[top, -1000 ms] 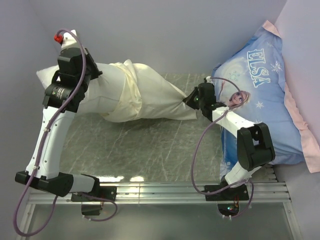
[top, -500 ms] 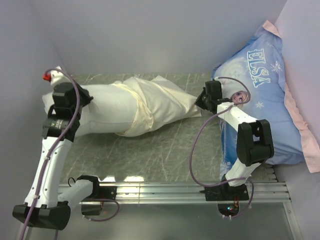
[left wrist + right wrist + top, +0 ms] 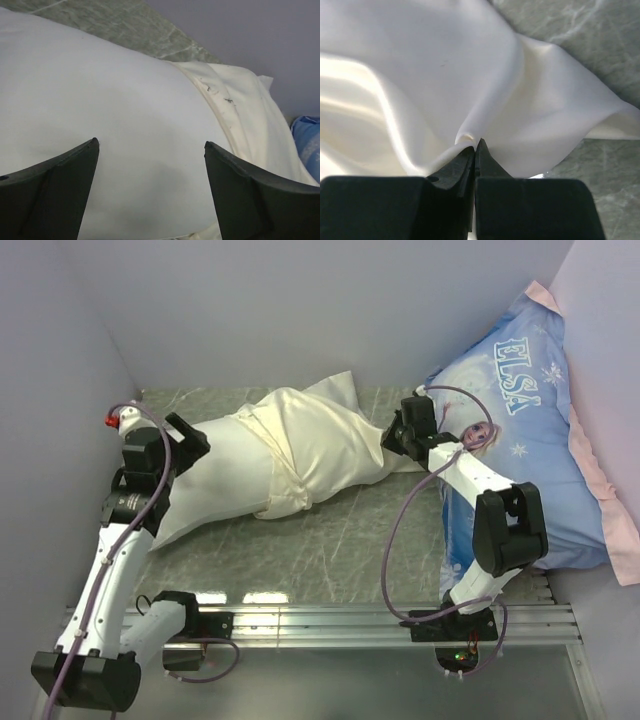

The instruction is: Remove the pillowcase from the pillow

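Observation:
The cream pillowcase (image 3: 320, 445) covers the right half of the white pillow (image 3: 215, 475), which lies across the marbled table. The case's open hem (image 3: 212, 97) crosses the pillow's middle. My left gripper (image 3: 185, 440) stands open just over the bare white pillow (image 3: 100, 125), both dark fingers (image 3: 60, 185) spread wide with nothing between them. My right gripper (image 3: 392, 440) is shut on the closed end of the pillowcase (image 3: 470, 90), a fold of cream cloth pinched at its tips (image 3: 475, 145).
A big blue Elsa-print pillow (image 3: 530, 410) with a pink edge leans in the right corner behind the right arm. Grey walls close in at the left and back. The green marbled tabletop (image 3: 330, 540) shows in front of the pillow.
My left gripper has opened and let go of the pillow, which now lies lower and further right. The right gripper has kept its hold and shifted slightly back.

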